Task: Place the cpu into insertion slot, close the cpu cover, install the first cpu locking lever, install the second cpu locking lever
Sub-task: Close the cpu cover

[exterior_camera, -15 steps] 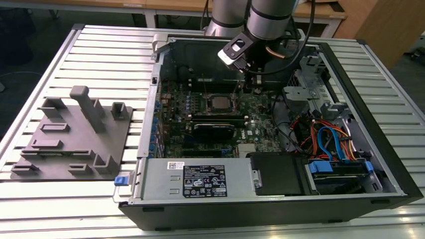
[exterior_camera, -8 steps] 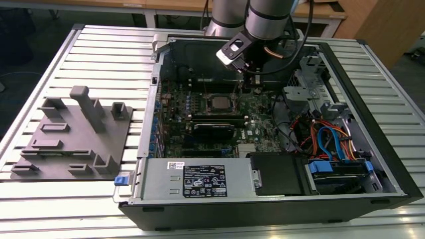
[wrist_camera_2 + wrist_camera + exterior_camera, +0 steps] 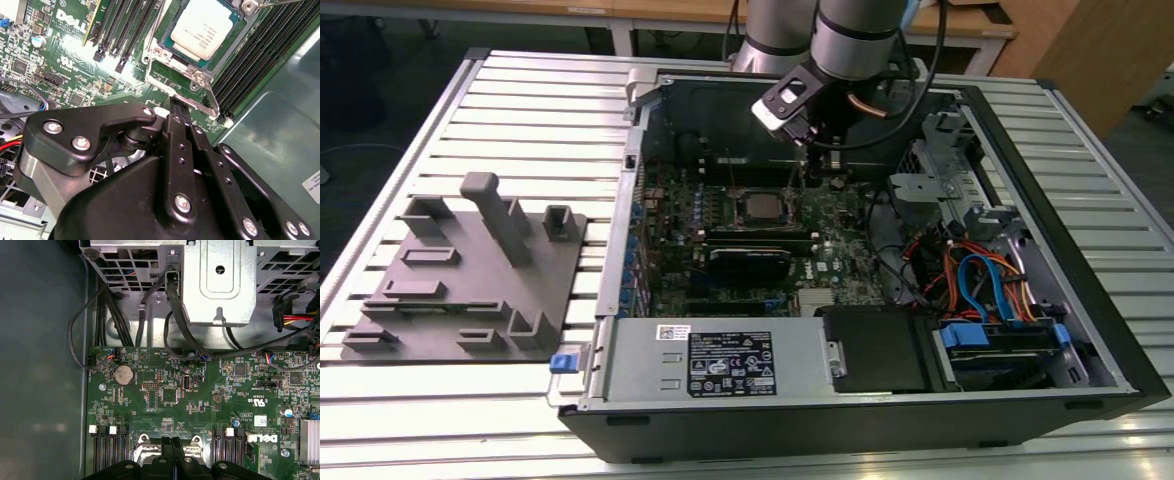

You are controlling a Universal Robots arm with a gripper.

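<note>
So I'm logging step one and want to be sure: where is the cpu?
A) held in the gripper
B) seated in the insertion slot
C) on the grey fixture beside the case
B: in the second wrist view the cpu sits in the insertion slot, with the gripper beside the socket's corner.

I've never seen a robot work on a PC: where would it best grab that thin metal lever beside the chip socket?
Probably the locking lever's bare straight stretch above the socket edge, coming down from above with one finger on each side. It is a thin rod standing raised from the board, with the cpu cover close beside it, so a sideways approach looks cramped.
</note>
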